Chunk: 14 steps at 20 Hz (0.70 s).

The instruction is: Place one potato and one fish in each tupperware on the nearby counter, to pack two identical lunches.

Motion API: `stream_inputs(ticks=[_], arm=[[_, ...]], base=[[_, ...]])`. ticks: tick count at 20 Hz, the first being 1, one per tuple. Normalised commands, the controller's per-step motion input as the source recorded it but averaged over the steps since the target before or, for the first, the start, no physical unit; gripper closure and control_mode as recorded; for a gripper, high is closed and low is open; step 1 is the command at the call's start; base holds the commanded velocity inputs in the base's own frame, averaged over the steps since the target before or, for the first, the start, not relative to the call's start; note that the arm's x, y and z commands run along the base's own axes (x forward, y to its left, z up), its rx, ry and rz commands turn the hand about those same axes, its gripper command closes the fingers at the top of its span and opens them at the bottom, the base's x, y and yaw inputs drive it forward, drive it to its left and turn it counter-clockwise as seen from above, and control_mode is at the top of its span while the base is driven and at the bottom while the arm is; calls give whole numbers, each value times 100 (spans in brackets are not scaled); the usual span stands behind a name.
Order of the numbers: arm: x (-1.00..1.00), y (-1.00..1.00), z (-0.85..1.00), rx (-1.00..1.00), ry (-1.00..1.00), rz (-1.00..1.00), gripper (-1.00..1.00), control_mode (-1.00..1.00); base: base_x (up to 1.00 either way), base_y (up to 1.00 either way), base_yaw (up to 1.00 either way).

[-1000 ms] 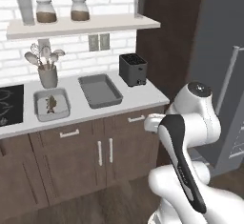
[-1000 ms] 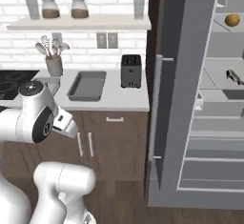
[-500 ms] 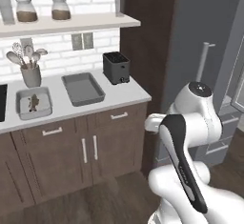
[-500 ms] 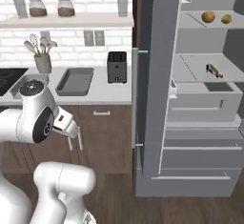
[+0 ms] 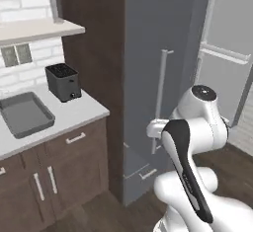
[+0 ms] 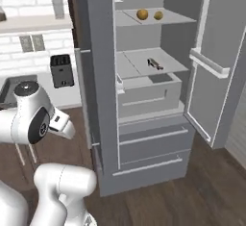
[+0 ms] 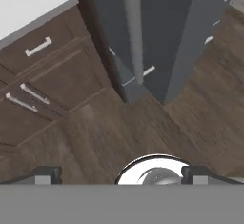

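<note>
Two round brown potatoes [image 6: 142, 14] lie on the top shelf of the open fridge [image 6: 144, 90]. A small dark fish [image 6: 155, 64] rests on the shelf below them. One grey tupperware [image 5: 22, 115] sits on the pale counter [image 5: 79, 111] at the left, with nothing in the part that shows. My gripper [image 7: 121, 174] hangs over the wooden floor, far from all of these. It is open and holds nothing; its dark fingertips [image 7: 47, 173] stand wide apart.
A black toaster [image 5: 63, 82] stands on the counter beside the tupperware. The left fridge door [image 5: 158, 93] is open and the right door [image 6: 216, 76] hangs wide open. Dark cabinet fronts [image 7: 43, 75] run under the counter.
The whole picture has slid left, so the base has swung right toward the fridge. The fridge's open shelves now face the right base camera. The gripper stays open.
</note>
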Motion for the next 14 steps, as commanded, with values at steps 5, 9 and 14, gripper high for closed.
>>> stream_inputs(ticks=[5,9,14], arm=[[0,0,0,0,0,0,-100,100],[0,0,0,0,0,0,-100,100],[0,0,0,0,0,0,-100,100]], base=[[0,-56,-96],[0,-73,-88],[81,-82,-14]])
